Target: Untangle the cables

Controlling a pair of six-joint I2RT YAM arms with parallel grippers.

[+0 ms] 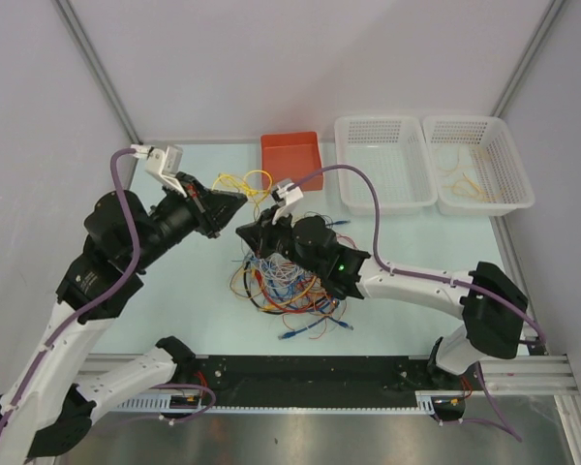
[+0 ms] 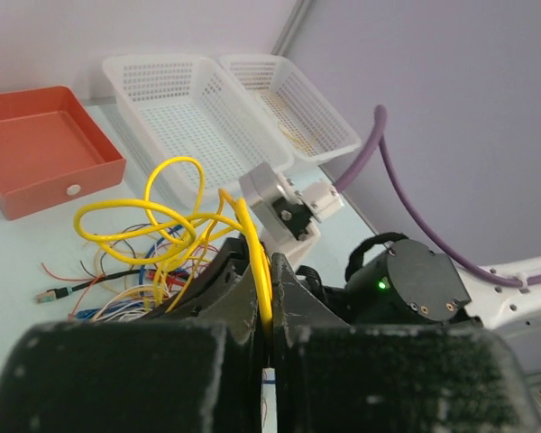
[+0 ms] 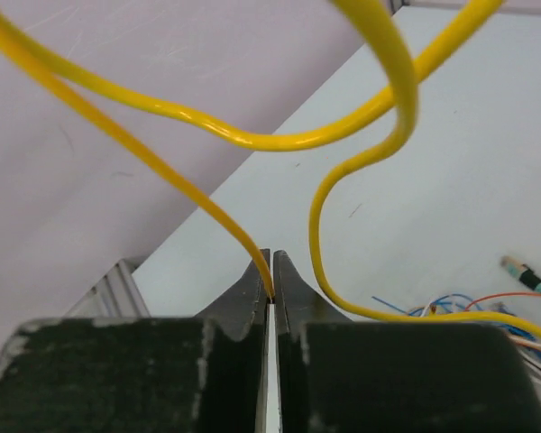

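The cables (image 1: 286, 286) lie in a tangled heap of red, orange, blue, white and black wires at the table's middle. A yellow cable (image 1: 242, 184) loops up out of the heap toward the back. My left gripper (image 1: 230, 201) is shut on this yellow cable (image 2: 167, 216), which runs down between its fingertips (image 2: 252, 271). My right gripper (image 1: 247, 231) sits just beside the left one, above the heap's left edge. It is shut on another stretch of the same yellow cable (image 3: 252, 140), pinched at the very tips of the gripper (image 3: 272, 262).
An orange tray (image 1: 291, 160) stands at the back centre. Two white baskets (image 1: 382, 199) (image 1: 511, 199) stand at the back right, the right one holding a few pale wires. Blue plug ends (image 1: 315, 329) lie at the heap's near side.
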